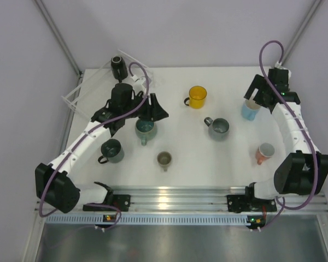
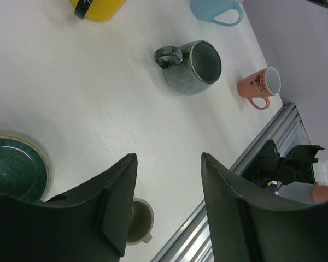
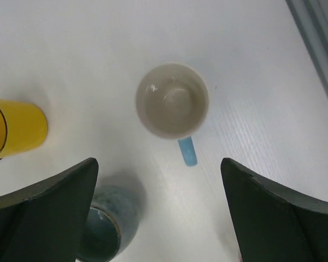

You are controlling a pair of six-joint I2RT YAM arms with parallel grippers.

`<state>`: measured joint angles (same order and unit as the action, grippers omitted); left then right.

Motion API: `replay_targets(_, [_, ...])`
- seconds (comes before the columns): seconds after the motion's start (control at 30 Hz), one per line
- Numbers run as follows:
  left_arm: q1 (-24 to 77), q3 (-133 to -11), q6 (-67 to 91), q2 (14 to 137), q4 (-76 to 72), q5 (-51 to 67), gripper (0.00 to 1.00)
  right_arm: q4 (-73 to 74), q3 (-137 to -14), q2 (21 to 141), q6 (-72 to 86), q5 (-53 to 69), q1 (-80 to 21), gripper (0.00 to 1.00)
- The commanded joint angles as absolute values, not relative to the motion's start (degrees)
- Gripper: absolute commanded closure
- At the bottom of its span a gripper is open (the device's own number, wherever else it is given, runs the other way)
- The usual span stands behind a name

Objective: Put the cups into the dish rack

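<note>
The clear dish rack (image 1: 93, 87) stands at the far left with a black cup (image 1: 118, 66) in it. My left gripper (image 1: 157, 108) is open and empty, high above the table. My right gripper (image 1: 255, 96) is open and empty over the light blue mug (image 1: 250, 111), which sits upright ahead of its jaws in the right wrist view (image 3: 172, 101). On the table stand the yellow mug (image 1: 197, 96), grey-blue mug (image 1: 218, 128), salmon pink mug (image 1: 265, 153), dark green mug (image 1: 112, 150) and small olive cup (image 1: 164, 159).
A metal rail (image 1: 175, 196) runs along the near edge, carrying both arm bases. Walls close in at the left, back and right. The left wrist view shows the grey-blue mug (image 2: 194, 66), the pink mug (image 2: 261, 86) and the olive cup (image 2: 139, 221) beyond the open left gripper (image 2: 168, 164).
</note>
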<state>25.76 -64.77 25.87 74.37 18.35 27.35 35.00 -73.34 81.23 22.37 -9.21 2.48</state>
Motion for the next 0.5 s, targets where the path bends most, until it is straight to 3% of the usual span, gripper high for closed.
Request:
replay_targets(0.0, [25.9, -63.4, 24.1, 70.2, 17.0, 27.1, 0.44, 29.7, -76.9, 81.5, 10.4, -4.7, 3.5, 0.07])
replay_targets(0.2, [25.9, -62.8, 23.2, 68.8, 17.0, 28.7, 0.43, 29.7, -77.7, 85.9, 0.6, 8.4, 3.5, 0.30])
replay_targets(0.47, [25.9, -62.2, 22.3, 67.4, 17.1, 28.8, 0.43, 34.2, -82.4, 94.0, -4.0, 4.8, 3.5, 0.41])
